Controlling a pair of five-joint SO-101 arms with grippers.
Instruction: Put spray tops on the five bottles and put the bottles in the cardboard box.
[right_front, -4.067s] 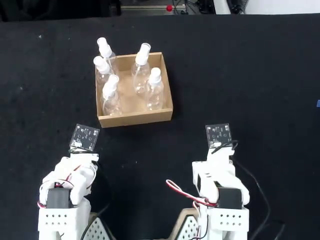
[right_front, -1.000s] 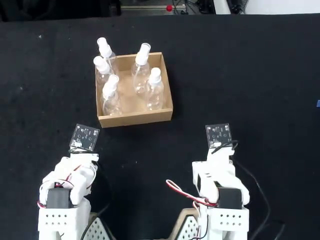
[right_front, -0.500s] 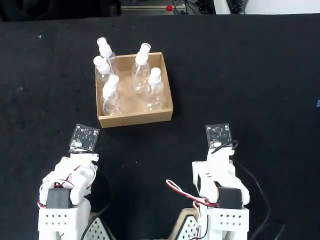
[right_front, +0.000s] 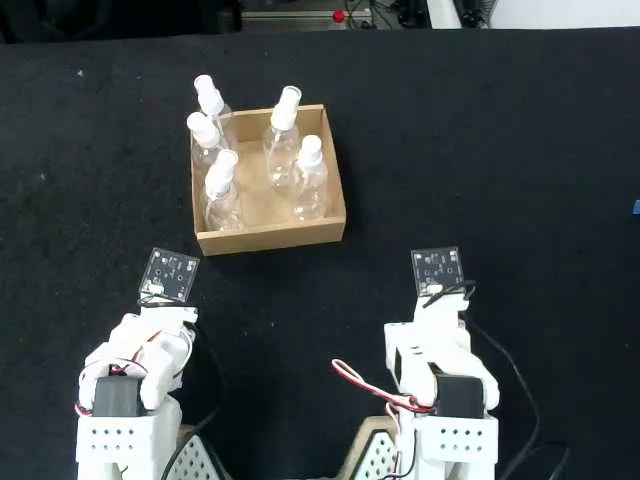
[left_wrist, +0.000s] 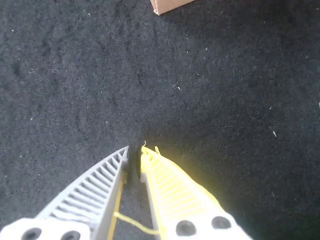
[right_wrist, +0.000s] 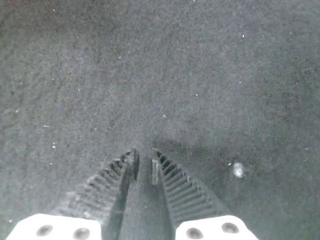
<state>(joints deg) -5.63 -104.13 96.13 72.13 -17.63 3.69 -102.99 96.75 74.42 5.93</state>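
Inside the cardboard box (right_front: 270, 236) stand 5 bottles (right_front: 308, 180); left tool (left_wrist: 135, 151) and right tool (right_wrist: 143, 157) sit closed, empty.

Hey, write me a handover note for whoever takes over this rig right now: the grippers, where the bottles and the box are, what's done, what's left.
Left gripper: shut, empty, pointing down at the black table.
Right gripper: shut, empty, also over bare table.
Cardboard box: on the table, apart from both grippers, nearer the left one.
Bottles: all five stand in the box, each with a white spray top on.
Done: tops fitted and bottles boxed, as far as the high view shows.
Left: nothing visible. How tightly the tops are seated cannot be told.
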